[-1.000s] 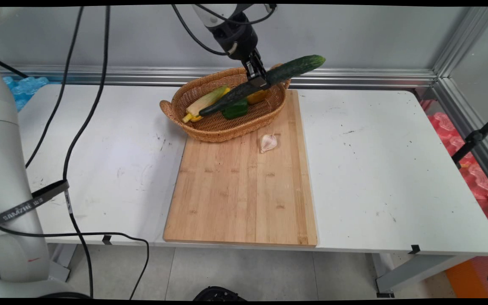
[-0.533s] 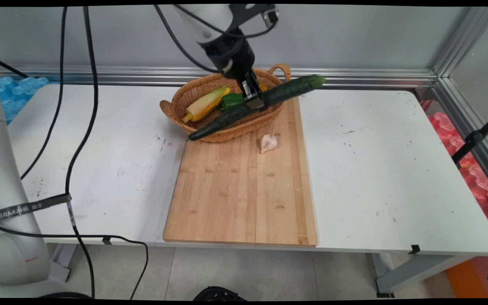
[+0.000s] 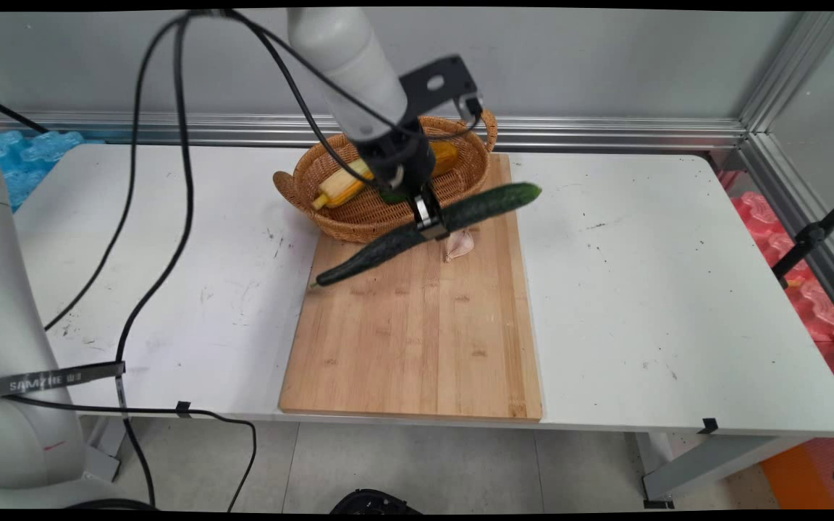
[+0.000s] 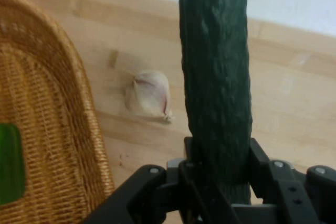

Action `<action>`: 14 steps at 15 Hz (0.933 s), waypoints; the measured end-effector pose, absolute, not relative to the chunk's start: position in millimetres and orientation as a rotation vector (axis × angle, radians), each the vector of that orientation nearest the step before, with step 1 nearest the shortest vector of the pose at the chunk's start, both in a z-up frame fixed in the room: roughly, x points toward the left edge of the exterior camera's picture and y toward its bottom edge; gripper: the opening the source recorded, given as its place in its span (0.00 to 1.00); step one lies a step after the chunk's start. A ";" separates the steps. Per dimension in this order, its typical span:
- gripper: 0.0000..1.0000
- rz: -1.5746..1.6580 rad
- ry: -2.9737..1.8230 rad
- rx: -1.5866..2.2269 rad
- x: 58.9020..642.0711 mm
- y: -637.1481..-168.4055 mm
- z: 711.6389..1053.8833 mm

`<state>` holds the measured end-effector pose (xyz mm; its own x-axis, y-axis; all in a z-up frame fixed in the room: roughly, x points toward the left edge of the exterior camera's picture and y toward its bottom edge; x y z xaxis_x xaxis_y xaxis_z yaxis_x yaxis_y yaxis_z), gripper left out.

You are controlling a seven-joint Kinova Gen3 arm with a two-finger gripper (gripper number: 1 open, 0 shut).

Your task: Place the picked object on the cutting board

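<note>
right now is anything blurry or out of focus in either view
Hand view: the cucumber is sharp, the garlic and basket slightly soft. Main view: the cutting board is crisp; the pincer shows little motion blur.

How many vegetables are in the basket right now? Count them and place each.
3 visible: corn at the basket's left, a green pepper mid-basket, a yellow piece behind the arm. More may be hidden. The cucumber is outside.

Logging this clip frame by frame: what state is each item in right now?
tool: shut on the cucumber
cucumber: held mid-length, tilted, above the board
garlic: lying on the board
basket: upright, holding corn
cutting board: flat on the table
</note>
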<state>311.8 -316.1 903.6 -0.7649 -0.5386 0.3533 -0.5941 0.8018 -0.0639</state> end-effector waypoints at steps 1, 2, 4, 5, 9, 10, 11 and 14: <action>0.00 0.244 -2.677 0.872 310.0 -316.2 897.5; 0.00 0.241 -2.683 0.877 307.8 -316.3 891.3; 0.00 0.232 -2.700 0.894 303.1 -316.0 875.5; 0.00 0.228 -2.709 0.902 300.6 -315.7 867.7; 0.00 0.210 -2.743 0.925 292.9 -313.1 842.8; 0.00 0.207 -2.749 0.928 292.1 -312.4 838.9; 0.00 0.202 -2.757 0.930 291.1 -311.7 834.4; 0.00 0.184 -2.785 0.921 289.3 -307.9 822.4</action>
